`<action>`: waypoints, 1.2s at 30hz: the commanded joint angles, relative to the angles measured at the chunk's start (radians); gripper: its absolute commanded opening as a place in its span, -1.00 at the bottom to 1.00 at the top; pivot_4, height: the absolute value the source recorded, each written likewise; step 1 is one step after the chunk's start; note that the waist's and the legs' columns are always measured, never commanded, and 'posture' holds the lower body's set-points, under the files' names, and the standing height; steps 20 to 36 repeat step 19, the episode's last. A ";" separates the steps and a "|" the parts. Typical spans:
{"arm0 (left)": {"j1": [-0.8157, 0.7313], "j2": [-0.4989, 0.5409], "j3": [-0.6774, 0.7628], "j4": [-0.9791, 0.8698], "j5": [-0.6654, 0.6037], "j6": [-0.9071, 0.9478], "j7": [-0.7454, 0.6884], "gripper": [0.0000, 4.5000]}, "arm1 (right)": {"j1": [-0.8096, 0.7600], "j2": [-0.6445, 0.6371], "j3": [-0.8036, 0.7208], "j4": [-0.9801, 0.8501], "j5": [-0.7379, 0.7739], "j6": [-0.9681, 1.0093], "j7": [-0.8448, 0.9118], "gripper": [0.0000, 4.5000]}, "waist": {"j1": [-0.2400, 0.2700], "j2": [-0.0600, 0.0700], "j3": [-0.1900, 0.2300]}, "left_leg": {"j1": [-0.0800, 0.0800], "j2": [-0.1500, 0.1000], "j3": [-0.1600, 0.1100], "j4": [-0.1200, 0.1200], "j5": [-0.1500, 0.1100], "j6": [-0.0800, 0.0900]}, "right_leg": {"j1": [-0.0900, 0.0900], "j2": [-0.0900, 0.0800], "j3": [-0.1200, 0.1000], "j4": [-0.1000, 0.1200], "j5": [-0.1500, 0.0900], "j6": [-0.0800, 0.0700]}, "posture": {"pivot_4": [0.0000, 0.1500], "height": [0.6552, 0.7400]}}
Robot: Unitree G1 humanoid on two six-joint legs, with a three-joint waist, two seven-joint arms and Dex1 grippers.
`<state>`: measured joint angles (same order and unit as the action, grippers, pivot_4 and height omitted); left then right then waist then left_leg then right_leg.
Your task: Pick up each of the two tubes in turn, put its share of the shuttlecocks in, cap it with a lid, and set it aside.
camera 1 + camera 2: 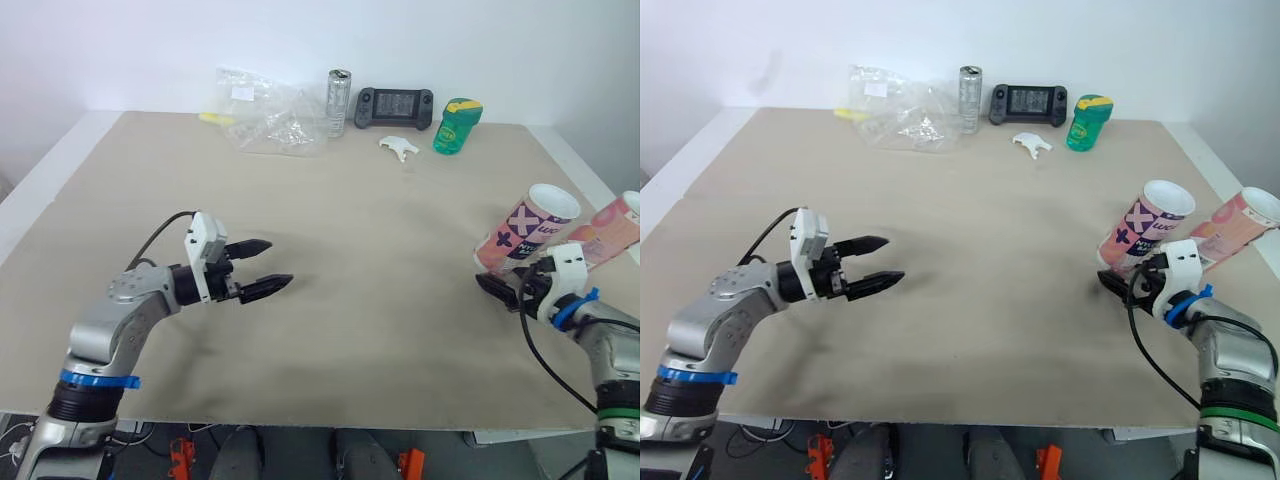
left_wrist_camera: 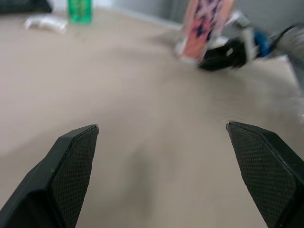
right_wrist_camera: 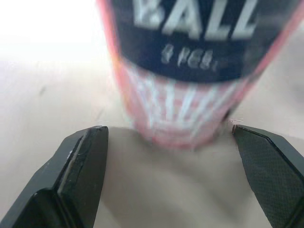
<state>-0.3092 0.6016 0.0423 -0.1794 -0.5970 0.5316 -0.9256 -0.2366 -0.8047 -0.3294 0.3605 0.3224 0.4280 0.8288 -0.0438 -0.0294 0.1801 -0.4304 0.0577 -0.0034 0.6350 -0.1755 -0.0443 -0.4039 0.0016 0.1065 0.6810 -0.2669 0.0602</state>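
Two open-topped tubes stand near the table's right edge: a pink and white one with dark crosses [image 1: 525, 228] and a plain pink one [image 1: 612, 232] behind it to the right. My right gripper [image 1: 497, 287] is open at table height, just in front of the crossed tube's base. In the right wrist view that tube [image 3: 190, 71] rises just beyond the wide-spread fingertips [image 3: 95, 137]. My left gripper [image 1: 262, 268] is open and holds nothing, hovering over the table's left middle, far from both tubes. In the left wrist view the crossed tube [image 2: 204, 28] stands far ahead.
Along the far edge lie a crumpled clear plastic bag [image 1: 270, 120], a silver can [image 1: 338, 102], a black handheld console [image 1: 395, 107], a green bottle [image 1: 456, 125] and a small white object [image 1: 399, 147]. The beige table [image 1: 380, 250] lies bare between my arms.
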 commanded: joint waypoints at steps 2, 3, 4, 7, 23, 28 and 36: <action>0.090 0.062 0.099 -0.047 -0.024 0.022 0.005 1.00 | 0.182 -0.082 0.010 -0.196 0.075 0.109 0.167 0.98 | -0.001 -0.001 0.000 | 0.000 0.000 0.000 -0.001 -0.001 0.000 | 0.000 0.000 0.000 0.000 -0.002 -0.001 | 1.00 0.56; 0.101 0.067 0.105 -0.047 -0.025 0.024 0.007 1.00 | 0.188 -0.087 0.006 -0.220 0.087 0.121 0.168 0.98 | -0.001 -0.002 -0.001 | 0.000 0.001 0.000 -0.001 -0.001 0.000 | 0.000 0.000 -0.001 0.000 -0.002 -0.001 | 1.00 0.56; 0.107 0.069 0.108 -0.048 -0.023 0.025 0.008 1.00 | 0.190 -0.089 0.003 -0.235 0.095 0.130 0.164 0.98 | -0.001 -0.002 -0.001 | 0.000 0.001 0.000 -0.001 -0.001 0.000 | 0.000 0.000 -0.001 0.000 -0.002 -0.002 | 1.00 0.56; 0.140 0.074 0.144 -0.045 -0.025 0.037 0.024 1.00 | 0.177 -0.083 -0.020 -0.403 0.196 0.187 0.189 0.98 | -0.003 -0.001 0.000 | 0.000 0.001 0.000 -0.001 -0.001 0.000 | -0.001 0.000 0.000 0.000 -0.002 -0.005 | 1.00 0.56; 0.232 0.092 0.189 -0.042 -0.006 -0.006 0.021 1.00 | 0.120 -0.058 0.198 -0.805 0.289 0.307 0.174 0.98 | 0.001 0.000 0.001 | -0.003 0.000 0.003 -0.001 -0.001 0.000 | -0.005 -0.002 0.001 0.000 -0.003 -0.004 | 1.00 0.56; 0.232 0.092 0.189 -0.042 -0.006 -0.006 0.021 1.00 | 0.120 -0.058 0.198 -0.805 0.289 0.307 0.174 0.98 | 0.001 0.000 0.001 | -0.003 0.000 0.003 -0.001 -0.001 0.000 | -0.005 -0.002 0.001 0.000 -0.003 -0.004 | 1.00 0.56; 0.232 0.092 0.189 -0.042 -0.006 -0.006 0.021 1.00 | 0.120 -0.058 0.198 -0.805 0.289 0.307 0.174 0.98 | 0.001 0.000 0.001 | -0.003 0.000 0.003 -0.001 -0.001 0.000 | -0.005 -0.002 0.001 0.000 -0.003 -0.004 | 1.00 0.56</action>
